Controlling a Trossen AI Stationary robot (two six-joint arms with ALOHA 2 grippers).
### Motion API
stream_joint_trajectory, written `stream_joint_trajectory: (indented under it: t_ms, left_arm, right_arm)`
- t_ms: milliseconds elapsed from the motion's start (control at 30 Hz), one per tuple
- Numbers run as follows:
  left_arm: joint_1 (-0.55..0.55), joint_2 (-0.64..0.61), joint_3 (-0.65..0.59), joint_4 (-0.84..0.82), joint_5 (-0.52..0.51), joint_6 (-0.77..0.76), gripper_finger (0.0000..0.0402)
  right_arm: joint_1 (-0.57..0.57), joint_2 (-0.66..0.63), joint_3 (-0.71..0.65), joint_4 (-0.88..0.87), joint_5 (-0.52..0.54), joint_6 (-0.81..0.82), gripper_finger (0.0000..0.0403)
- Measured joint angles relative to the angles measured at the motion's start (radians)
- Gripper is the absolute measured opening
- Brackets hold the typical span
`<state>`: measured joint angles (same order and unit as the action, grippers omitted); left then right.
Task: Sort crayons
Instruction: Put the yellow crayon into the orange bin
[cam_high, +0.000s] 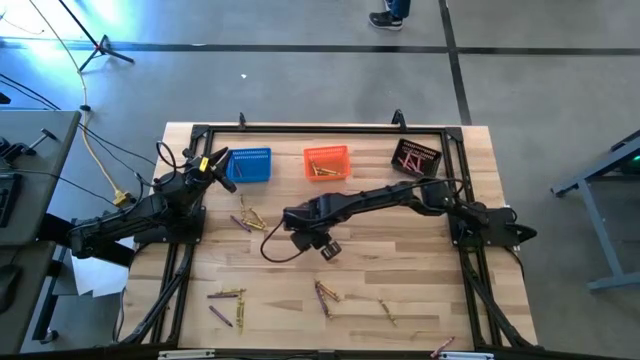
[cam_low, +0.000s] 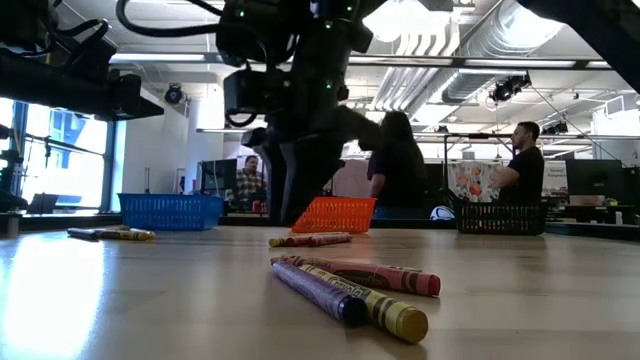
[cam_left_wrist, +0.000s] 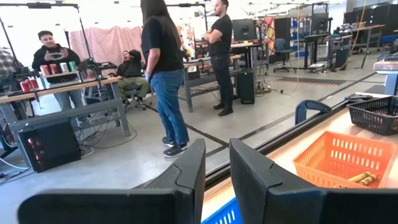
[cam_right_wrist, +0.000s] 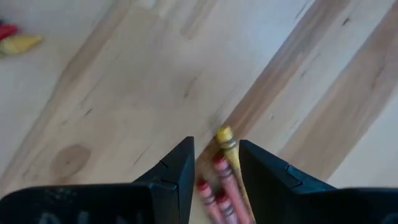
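The right gripper has its two dark fingers spread a little, with a yellow and three reddish crayons lying between them on the wooden table; whether they are gripped I cannot tell. It hangs over the table's middle. The left gripper, fingers slightly apart around nothing, sits by the blue basket, while more crayons lie loose and some rest in the orange basket and black basket.
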<state>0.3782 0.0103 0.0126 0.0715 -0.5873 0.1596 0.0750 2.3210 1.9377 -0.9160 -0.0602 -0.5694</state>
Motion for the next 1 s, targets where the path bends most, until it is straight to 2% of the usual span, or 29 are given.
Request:
stream_joint_trajectory:
  t_ms: [267, 733, 1000]
  left_arm:
    - [0.0, 0.0, 0.0, 0.0, 0.0, 0.0, 0.006]
    - [0.0, 0.0, 0.0, 0.0, 0.0, 0.0, 0.006]
    - [0.0, 0.0, 0.0, 0.0, 0.0, 0.0, 0.006]
  right_arm:
    - [-0.006, 0.002, 0.0, 0.068, 0.025, 0.001, 0.0112]
    - [-0.003, 0.046, 0.0, 0.041, 0.023, 0.004, 0.0111]
    - [-0.008, 0.049, 0.0, 0.071, 0.023, 0.012, 0.0058]
